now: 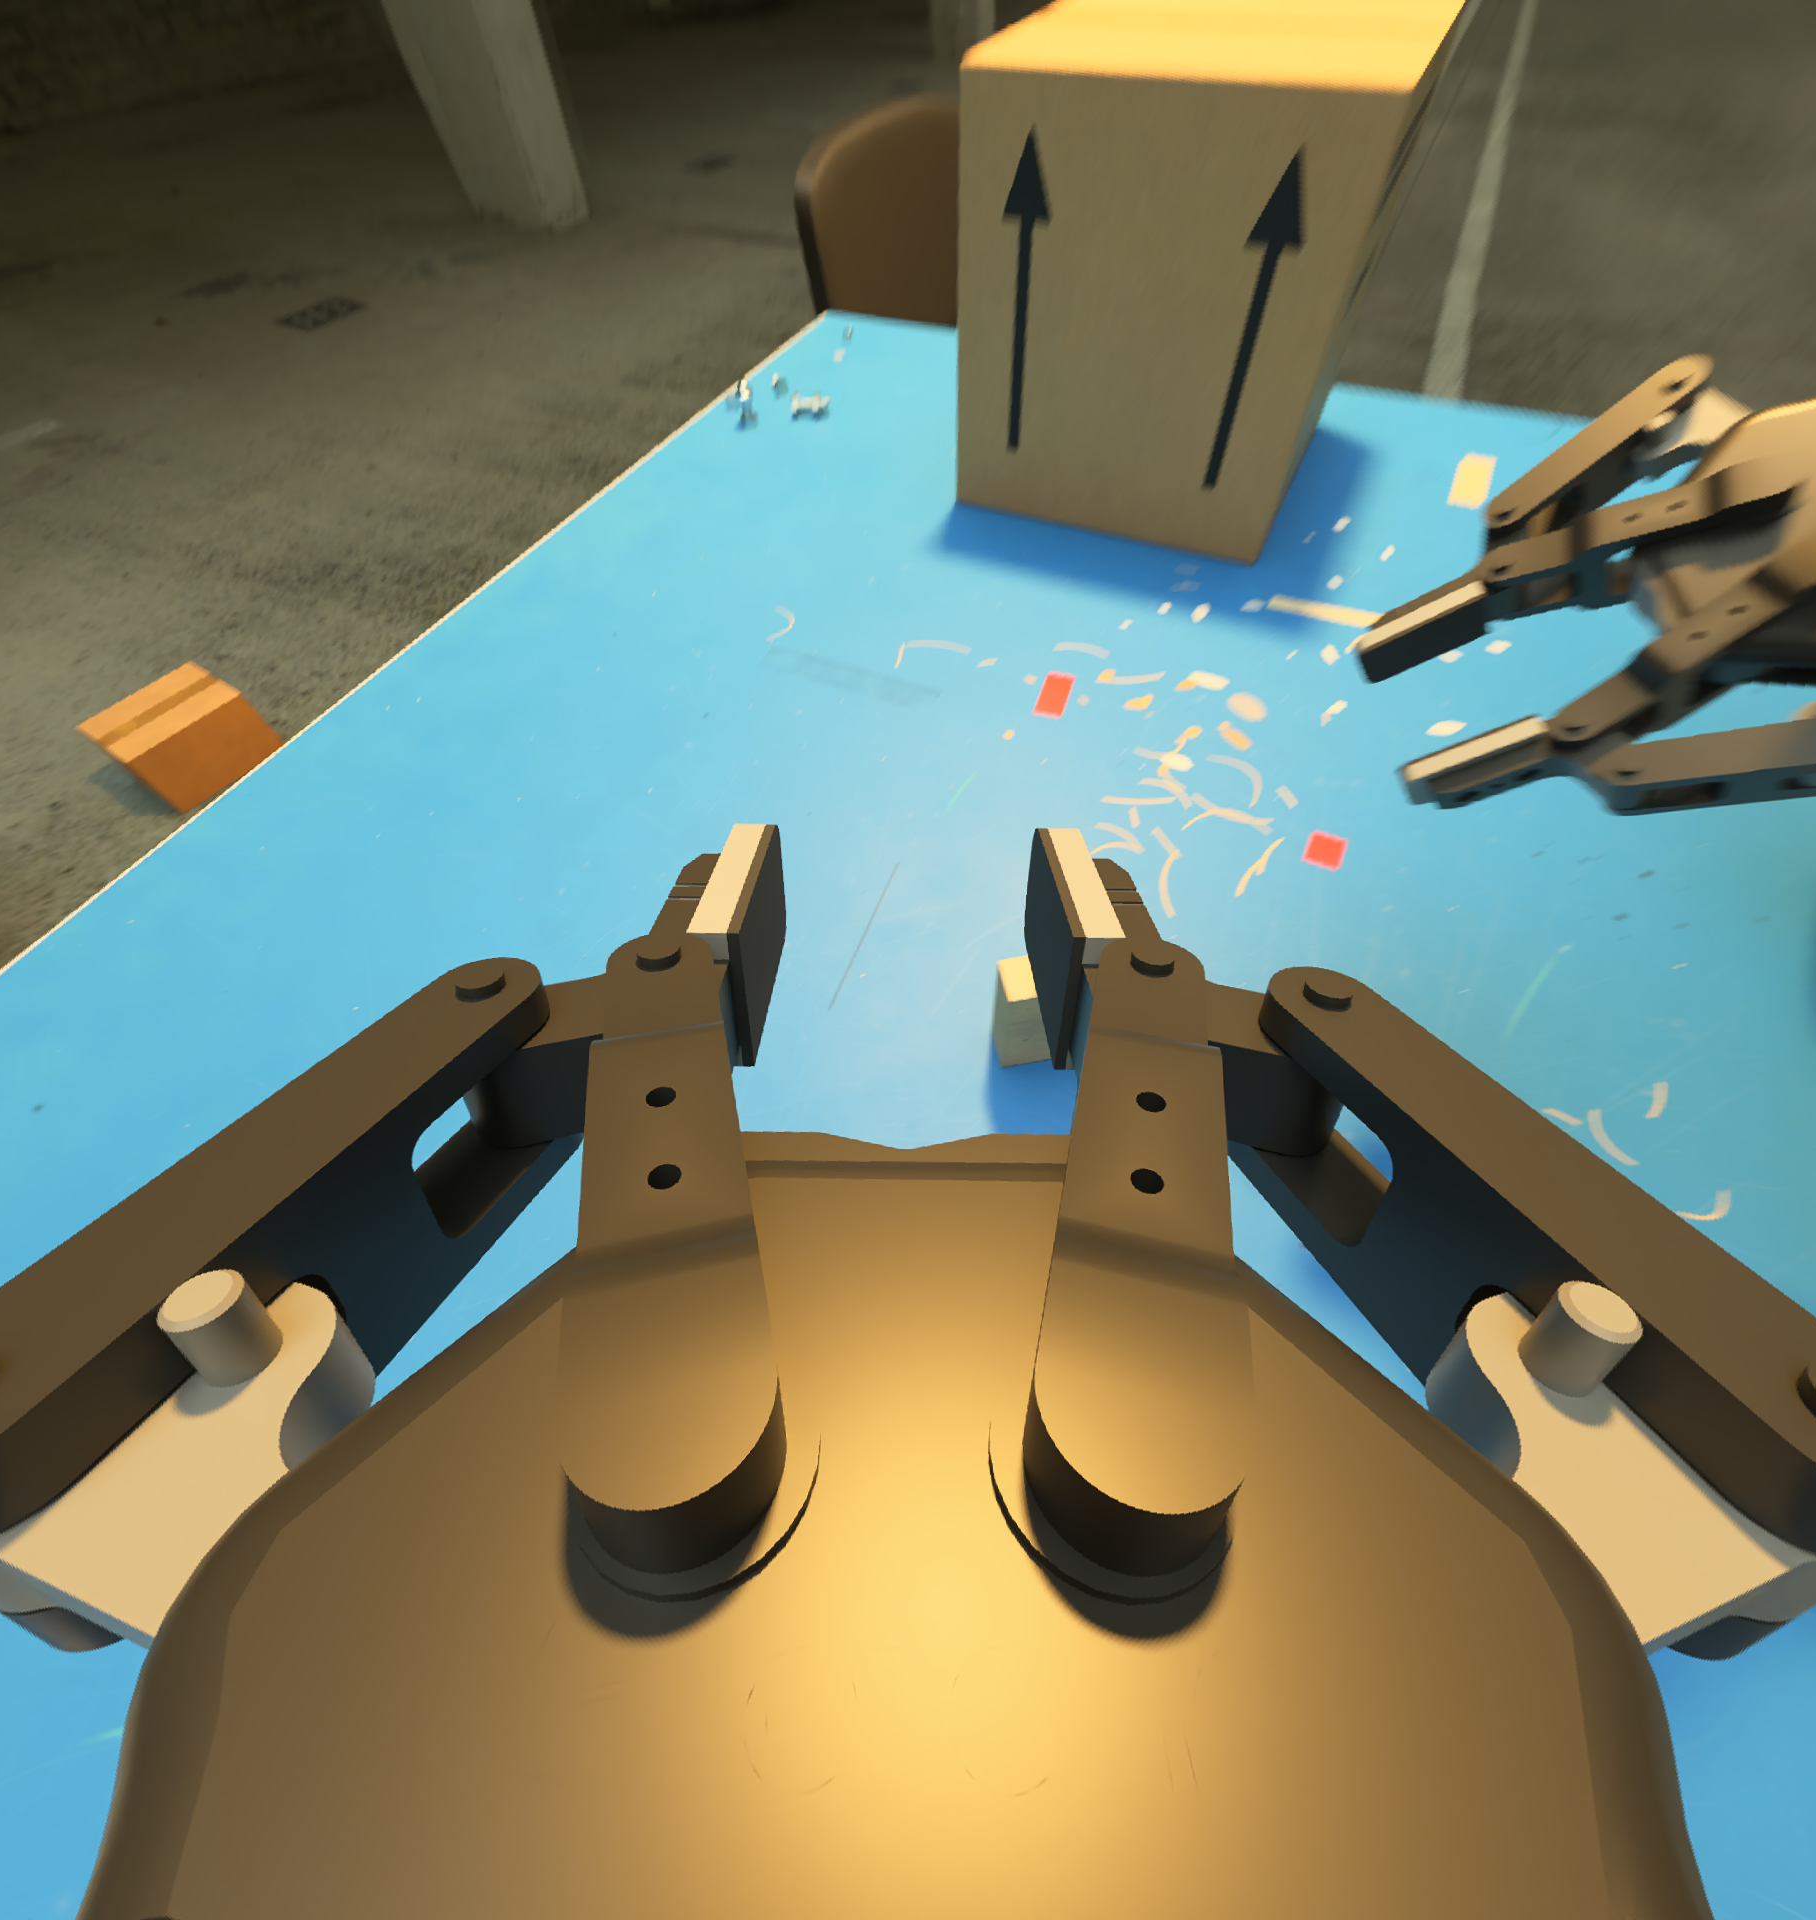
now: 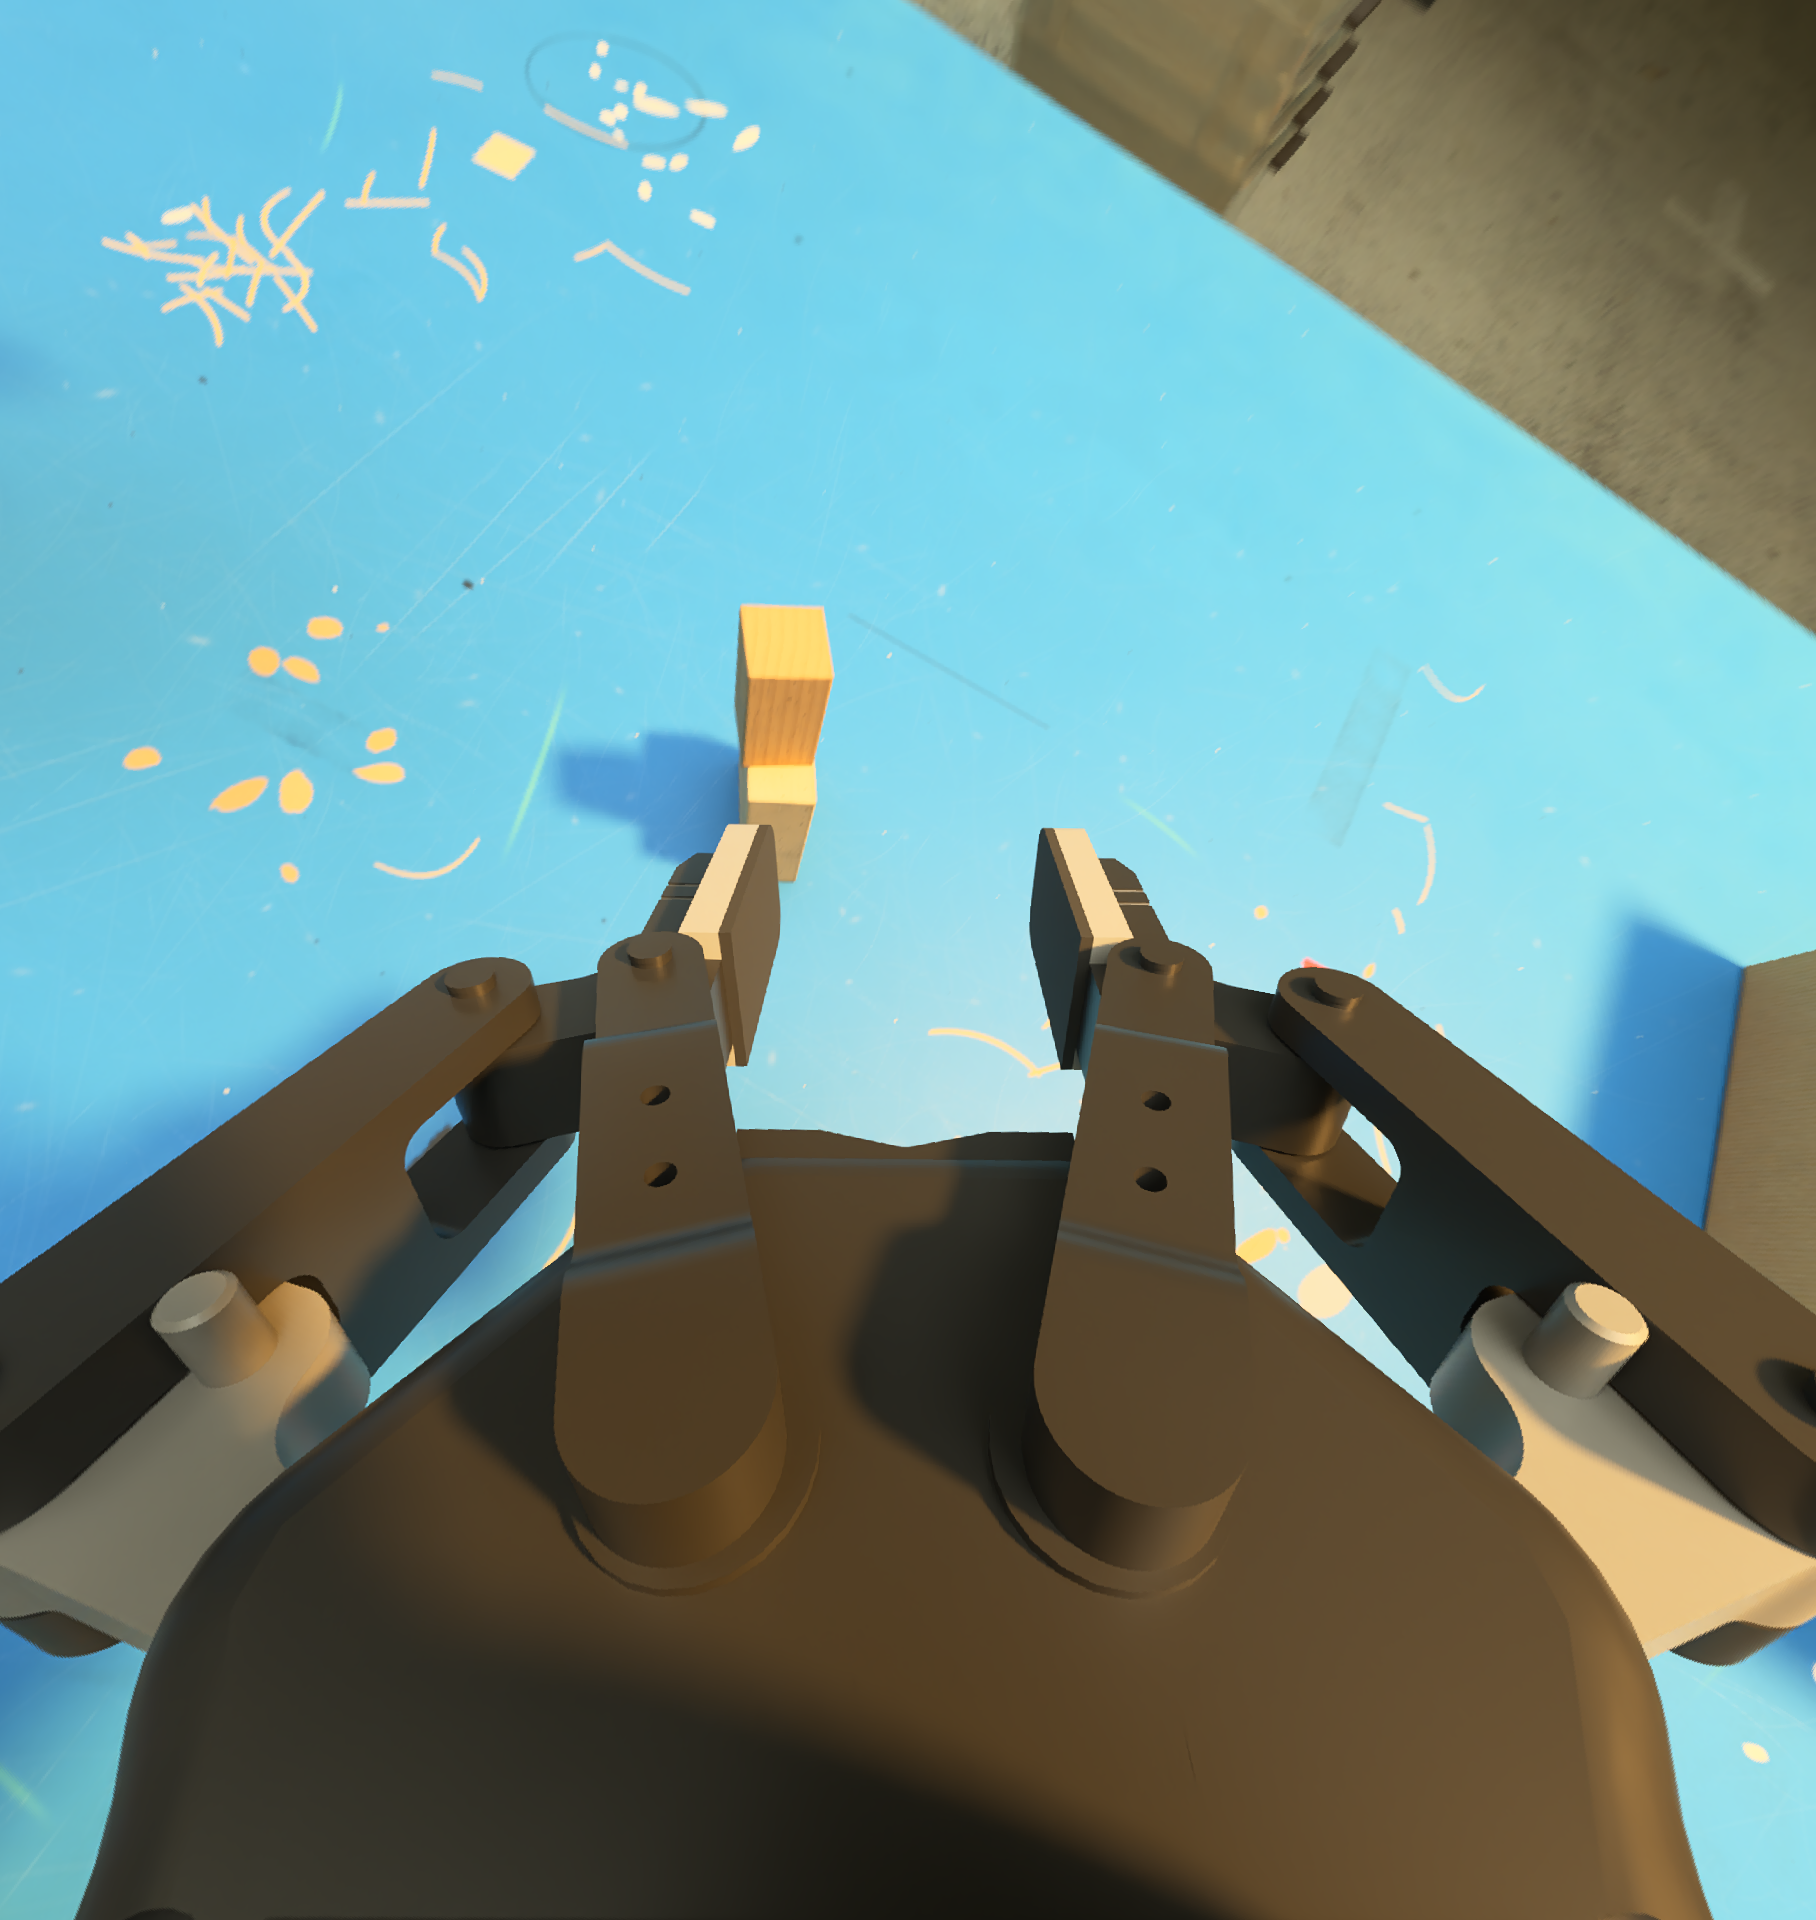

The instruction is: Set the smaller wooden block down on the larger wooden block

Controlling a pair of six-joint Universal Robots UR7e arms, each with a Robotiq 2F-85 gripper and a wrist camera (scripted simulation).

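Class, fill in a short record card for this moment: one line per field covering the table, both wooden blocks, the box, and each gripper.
table: blue table, strewn with wood shavings
larger wooden block: upright
smaller wooden block: on the table beside it, whether touching unclear
cardboard box: upright, arrows on its side
left gripper: open, empty
right gripper: open, empty

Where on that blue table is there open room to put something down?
The widest bare stretch of the blue table runs from its left edge to the open left hand. It gets crowded between the cardboard box and the open right hand, where scraps lie. Two wooden blocks stand close together.
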